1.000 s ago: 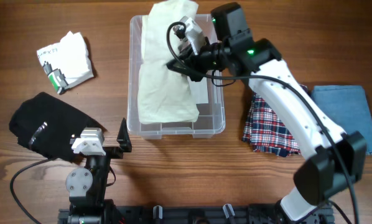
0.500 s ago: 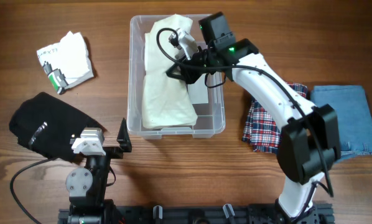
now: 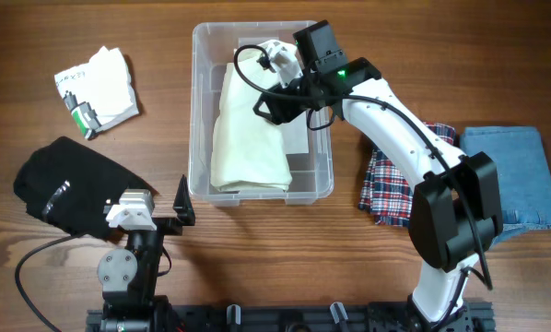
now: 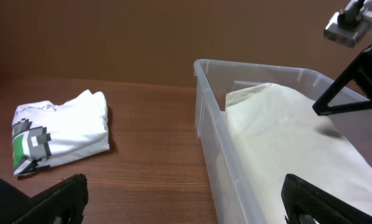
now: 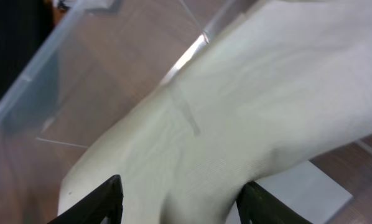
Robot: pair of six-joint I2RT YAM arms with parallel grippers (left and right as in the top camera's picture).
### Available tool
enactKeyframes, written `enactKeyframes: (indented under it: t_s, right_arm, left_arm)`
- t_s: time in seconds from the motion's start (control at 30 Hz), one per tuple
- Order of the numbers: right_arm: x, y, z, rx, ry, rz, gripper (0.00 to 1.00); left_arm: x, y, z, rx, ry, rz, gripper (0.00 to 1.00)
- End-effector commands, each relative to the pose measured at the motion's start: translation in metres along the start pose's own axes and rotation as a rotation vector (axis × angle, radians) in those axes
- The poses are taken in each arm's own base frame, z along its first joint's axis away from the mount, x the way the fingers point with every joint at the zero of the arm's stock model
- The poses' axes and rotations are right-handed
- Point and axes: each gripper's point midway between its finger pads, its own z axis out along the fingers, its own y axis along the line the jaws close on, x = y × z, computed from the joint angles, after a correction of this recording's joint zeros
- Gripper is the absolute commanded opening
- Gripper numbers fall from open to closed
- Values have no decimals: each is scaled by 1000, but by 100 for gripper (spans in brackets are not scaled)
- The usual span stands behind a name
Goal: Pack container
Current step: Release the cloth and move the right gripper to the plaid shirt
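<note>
The container (image 3: 198, 111), a clear plastic bin, stands at the table's back middle. A folded cream cloth (image 3: 248, 138) lies lengthwise inside it. My right gripper (image 3: 277, 100) hangs over the cloth's far end, inside the bin. In the right wrist view its fingers (image 5: 108, 199) stand apart, open, with the cream cloth (image 5: 248, 106) lying between and below them beside the bin wall (image 5: 43, 74). My left gripper (image 3: 177, 214) rests open near the front edge, left of the bin. The left wrist view shows the left gripper (image 4: 186, 199) over bare wood, beside the container (image 4: 204, 112).
A black garment (image 3: 68, 189) lies at the front left and a white printed shirt (image 3: 96, 88) at the back left. Right of the bin lie a plaid cloth (image 3: 395, 189) and folded denim (image 3: 520, 175), partly under the right arm.
The right gripper lowered the cream cloth into the bin and its jaws have come apart. The cloth now lies flatter inside. The left arm has not moved.
</note>
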Motion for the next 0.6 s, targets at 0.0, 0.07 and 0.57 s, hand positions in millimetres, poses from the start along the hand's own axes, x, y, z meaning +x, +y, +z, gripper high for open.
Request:
enactKeyframes:
  t_s: [0.0, 0.07, 0.57]
  right_arm:
    - [-4, -17, -8, 117, -3, -9, 60]
    - [-3, -24, -12, 165, 2, -8, 60]
    - [-36, -10, -93, 308, -161, 103, 55]
  left_arm:
    - [3, 0, 0, 1, 8, 14, 100]
    - [3, 0, 1, 1, 8, 14, 100]
    - [3, 0, 1, 1, 8, 14, 100]
